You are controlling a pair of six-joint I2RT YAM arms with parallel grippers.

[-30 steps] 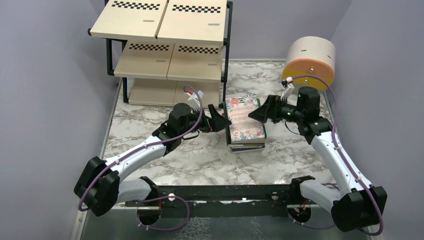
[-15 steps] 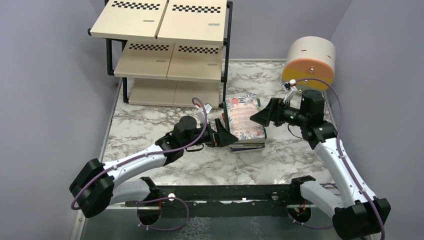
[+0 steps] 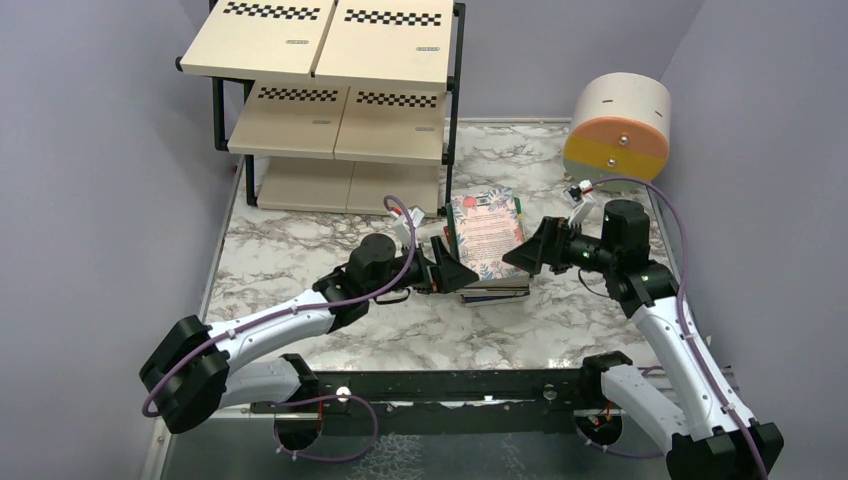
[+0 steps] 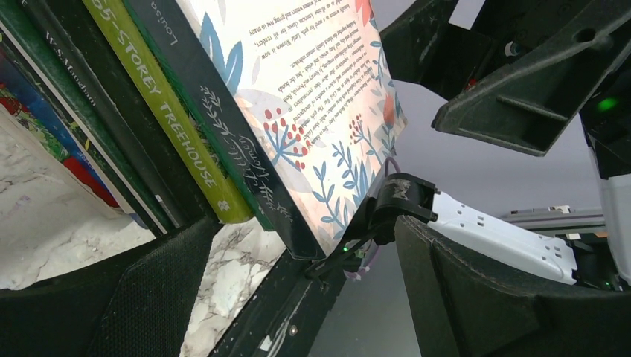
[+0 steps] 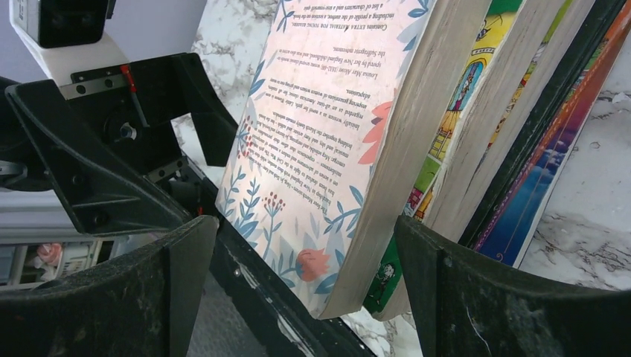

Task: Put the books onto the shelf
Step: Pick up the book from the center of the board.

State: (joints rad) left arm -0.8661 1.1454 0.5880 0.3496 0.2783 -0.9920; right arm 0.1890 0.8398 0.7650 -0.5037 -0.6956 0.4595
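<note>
Paper-heavy and likely slippery, the books [image 3: 488,240] want gripping by their stiff side edges, where left gripper [image 3: 458,272] and right gripper [image 3: 518,256] hover, jaws wide open and empty.

Lavender walls [image 3: 100,200], white marble tabletop [image 3: 275,245]

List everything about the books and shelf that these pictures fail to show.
- Lower covers: top view, hidden under the floral book.
- Book count: stack too small from above; both wrist views cut it at the frame edge.
- Bottom shelf board: top view, partly covered by the board above.
- Contact between stack and left tool or right tool: top view, tool bodies block it.
</note>
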